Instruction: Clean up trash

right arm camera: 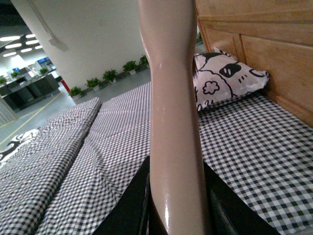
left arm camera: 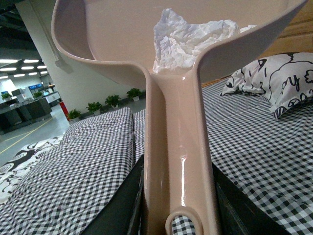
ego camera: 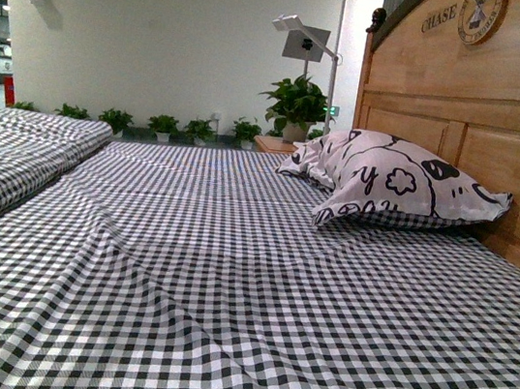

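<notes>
In the left wrist view, the trash (left arm camera: 188,39), a crumpled white wad, lies inside the pan of the beige dustpan (left arm camera: 112,44), raised above the bed. My left gripper (left arm camera: 177,205) is shut on the dustpan's long handle, black fingers (left arm camera: 124,205) pressing either side. In the right wrist view, my right gripper (right arm camera: 176,205) is shut on the beige brush handle (right arm camera: 173,98), which rises out of frame; the bristles are out of view. Neither arm shows in the front view.
A black-and-white checked sheet (ego camera: 226,287) covers the bed. A patterned pillow (ego camera: 394,180) leans by the wooden headboard (ego camera: 483,140) at the right. A folded checked quilt (ego camera: 12,148) lies on its left. Potted plants (ego camera: 163,125) line the far white wall.
</notes>
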Controlling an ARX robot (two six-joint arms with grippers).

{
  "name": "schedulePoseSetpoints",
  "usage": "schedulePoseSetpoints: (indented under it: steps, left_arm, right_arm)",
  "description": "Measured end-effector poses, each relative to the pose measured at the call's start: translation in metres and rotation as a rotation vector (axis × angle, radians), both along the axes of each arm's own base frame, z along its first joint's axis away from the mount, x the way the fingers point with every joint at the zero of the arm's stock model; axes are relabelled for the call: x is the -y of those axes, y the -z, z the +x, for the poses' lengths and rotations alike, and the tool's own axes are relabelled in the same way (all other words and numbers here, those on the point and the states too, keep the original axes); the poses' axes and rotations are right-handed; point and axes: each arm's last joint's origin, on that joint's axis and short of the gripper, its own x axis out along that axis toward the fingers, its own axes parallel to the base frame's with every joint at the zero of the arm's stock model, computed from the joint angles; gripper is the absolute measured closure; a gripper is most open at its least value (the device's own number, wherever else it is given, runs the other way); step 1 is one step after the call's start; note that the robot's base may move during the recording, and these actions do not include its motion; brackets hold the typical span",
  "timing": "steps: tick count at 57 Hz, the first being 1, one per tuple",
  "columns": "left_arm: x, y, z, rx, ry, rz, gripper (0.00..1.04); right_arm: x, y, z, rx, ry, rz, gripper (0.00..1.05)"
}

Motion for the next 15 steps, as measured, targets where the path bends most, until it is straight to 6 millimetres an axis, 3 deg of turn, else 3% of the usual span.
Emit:
schedulePoseSetpoints:
  steps: [15]
  left_arm:
    - [0.0000, 0.0000, 0.0000, 0.000, 0.000, 0.000, 0.77]
  right_arm:
    - [0.0000, -0.0001, -0.0001, 0.000, 0.000, 0.000, 0.83]
